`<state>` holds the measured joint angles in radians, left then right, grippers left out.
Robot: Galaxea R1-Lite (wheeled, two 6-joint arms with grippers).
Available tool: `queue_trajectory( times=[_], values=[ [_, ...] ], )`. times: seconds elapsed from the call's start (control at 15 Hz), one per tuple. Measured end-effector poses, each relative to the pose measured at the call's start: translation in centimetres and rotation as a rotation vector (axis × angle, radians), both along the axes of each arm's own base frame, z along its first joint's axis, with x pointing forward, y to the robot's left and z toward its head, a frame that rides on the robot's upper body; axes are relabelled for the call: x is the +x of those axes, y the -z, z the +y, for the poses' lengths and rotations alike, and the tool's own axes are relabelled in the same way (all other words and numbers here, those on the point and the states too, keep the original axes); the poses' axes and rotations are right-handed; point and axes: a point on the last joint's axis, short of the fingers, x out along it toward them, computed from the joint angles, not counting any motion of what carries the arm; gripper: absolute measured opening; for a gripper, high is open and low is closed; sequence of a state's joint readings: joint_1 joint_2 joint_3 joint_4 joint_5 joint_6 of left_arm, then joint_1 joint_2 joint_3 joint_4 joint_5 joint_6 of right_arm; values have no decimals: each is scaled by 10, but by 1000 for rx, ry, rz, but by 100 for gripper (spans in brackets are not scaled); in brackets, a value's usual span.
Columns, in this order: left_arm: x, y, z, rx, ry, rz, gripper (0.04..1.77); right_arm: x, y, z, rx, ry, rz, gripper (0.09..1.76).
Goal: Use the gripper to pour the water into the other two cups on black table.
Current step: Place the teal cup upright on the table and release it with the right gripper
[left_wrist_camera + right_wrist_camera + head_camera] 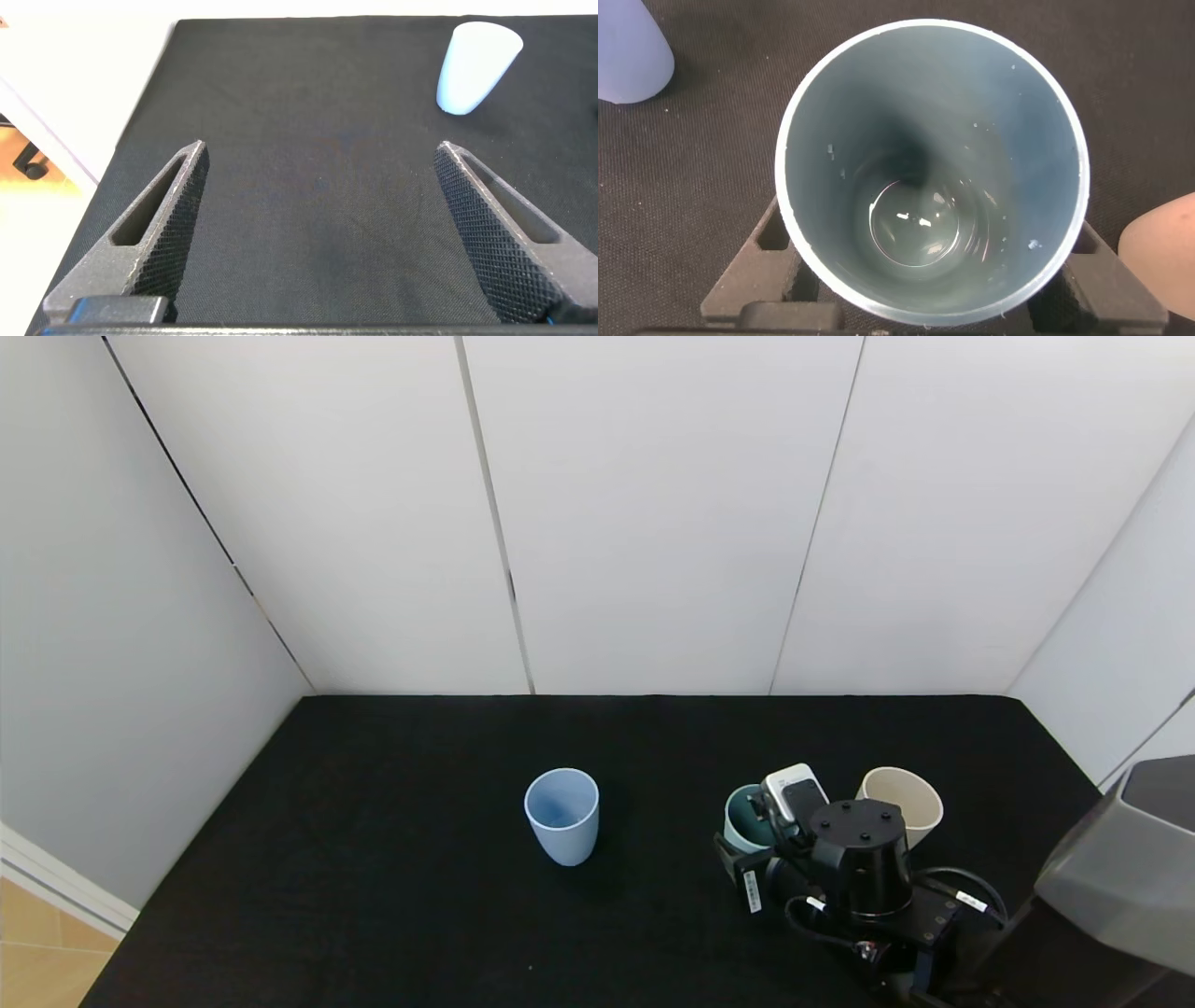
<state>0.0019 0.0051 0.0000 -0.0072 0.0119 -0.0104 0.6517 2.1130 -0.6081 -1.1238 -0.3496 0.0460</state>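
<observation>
R gripper (pixel 747 845), lower right of head view, clenched round teal cup (pixel 932 168) w/ water (pixel 915 224) pooled at bottom, cream cup (pixel 904 803) just beside, blue cup (pixel 561 814) mid-frame on black table (pixel 392 859); L gripper (pixel 318 233) released, over bare cloth.

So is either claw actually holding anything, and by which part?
The right claw grips the teal cup by its sides, one finger either side. The left claw is open and holds nothing.
</observation>
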Motion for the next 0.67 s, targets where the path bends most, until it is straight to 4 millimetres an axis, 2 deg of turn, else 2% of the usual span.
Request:
queue_trajectory(
  times=[0.47,0.67],
  values=[
    [0,0,0,0,0,0,172,1,10,1,-17,-1,21,120],
    [0,0,0,0,0,0,172,1,10,1,-17,0,22,135]
  ],
)
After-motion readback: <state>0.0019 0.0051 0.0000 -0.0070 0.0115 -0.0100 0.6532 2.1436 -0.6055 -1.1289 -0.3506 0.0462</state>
